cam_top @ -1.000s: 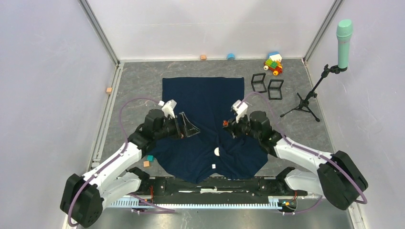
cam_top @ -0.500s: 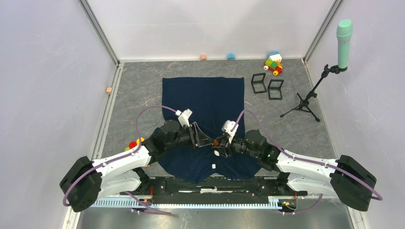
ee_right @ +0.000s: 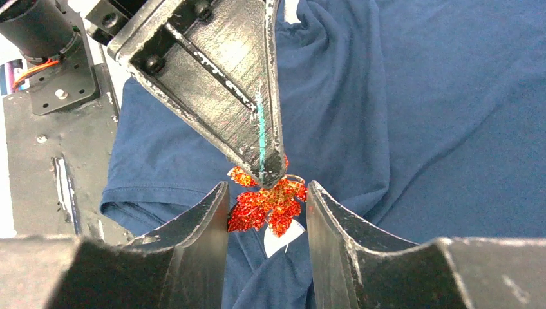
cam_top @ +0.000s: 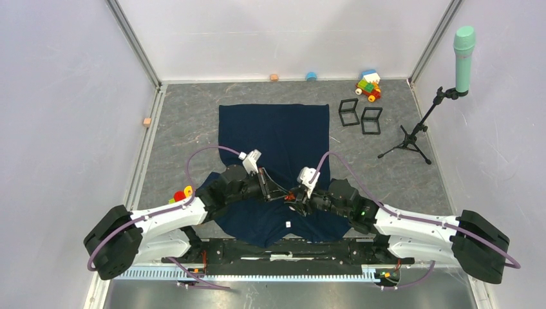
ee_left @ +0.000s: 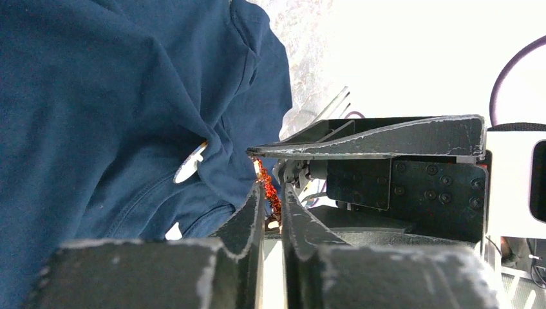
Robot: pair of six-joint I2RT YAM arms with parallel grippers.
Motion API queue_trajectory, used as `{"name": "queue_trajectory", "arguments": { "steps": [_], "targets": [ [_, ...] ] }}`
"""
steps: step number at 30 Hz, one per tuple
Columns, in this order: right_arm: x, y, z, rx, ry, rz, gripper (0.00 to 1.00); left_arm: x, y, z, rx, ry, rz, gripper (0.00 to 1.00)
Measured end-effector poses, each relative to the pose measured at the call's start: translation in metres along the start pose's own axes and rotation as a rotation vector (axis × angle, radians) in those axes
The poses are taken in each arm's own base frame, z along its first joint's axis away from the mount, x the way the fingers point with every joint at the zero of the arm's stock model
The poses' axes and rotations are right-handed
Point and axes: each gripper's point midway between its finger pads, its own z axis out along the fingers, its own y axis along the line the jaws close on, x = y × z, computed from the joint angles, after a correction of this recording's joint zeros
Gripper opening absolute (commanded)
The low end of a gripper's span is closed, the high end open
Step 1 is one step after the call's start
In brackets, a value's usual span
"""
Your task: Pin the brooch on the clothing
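Note:
The clothing (cam_top: 277, 132), a dark navy shirt, lies spread on the grey table, bunched near its collar end (ee_right: 399, 96). Both grippers meet over that near part. The brooch (ee_right: 267, 205), a red glittery maple leaf, spans the gap between my right gripper's (ee_right: 267, 185) fingers, which are shut on it. My left gripper (ee_left: 272, 187) comes in from the other side, its jaws nearly together and pinching the brooch's (ee_left: 269, 193) upper edge. In the overhead view the brooch (cam_top: 293, 192) is an orange speck between the two grippers. A small white patch (ee_left: 190, 164) shows on the shirt just beneath.
Two black wire frames (cam_top: 360, 116) and a toy of coloured bricks (cam_top: 369, 85) stand at the back right. A teal microphone on a tripod (cam_top: 444, 96) is at the right wall. Small blocks lie at the left edge (cam_top: 147, 121) and beside the left arm (cam_top: 182, 193).
Both arms swung inward and toward the near edge, bringing the grippers together over the shirt's collar end. My left gripper went from wide open to shut on the brooch that the right gripper carries.

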Motion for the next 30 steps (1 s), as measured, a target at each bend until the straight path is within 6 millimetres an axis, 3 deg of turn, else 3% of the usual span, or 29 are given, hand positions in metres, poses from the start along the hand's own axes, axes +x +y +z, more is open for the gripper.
{"name": "queue_trajectory", "arguments": {
  "steps": [1, 2, 5, 11, 19, 24, 30],
  "targets": [
    [0.001, 0.0, 0.0, 0.001, 0.004, -0.004, 0.38, 0.0, -0.001, 0.001, 0.001, 0.0, -0.009, 0.02],
    [0.002, 0.0, 0.0, 0.005, 0.007, -0.01, 0.47, 0.0, -0.001, 0.001, 0.004, -0.002, -0.019, 0.02],
    [0.002, -0.002, -0.001, 0.023, 0.009, -0.03, 0.62, -0.001, -0.001, 0.002, 0.005, -0.02, -0.05, 0.02],
    [0.004, -0.009, -0.009, 0.077, 0.032, -0.057, 0.74, -0.002, 0.016, -0.005, -0.025, -0.079, -0.079, 0.02],
    [0.005, -0.008, -0.013, 0.154, 0.076, -0.154, 0.66, -0.019, 0.013, -0.017, -0.018, -0.188, -0.122, 0.02],
    [-0.004, 0.003, -0.007, 0.212, 0.08, -0.217, 0.61, -0.023, 0.013, -0.019, -0.023, -0.214, -0.15, 0.02],
    [0.0, 0.003, 0.003, 0.325, 0.121, -0.275, 0.55, -0.024, 0.015, -0.019, -0.033, -0.225, -0.169, 0.02]
  ]
}}
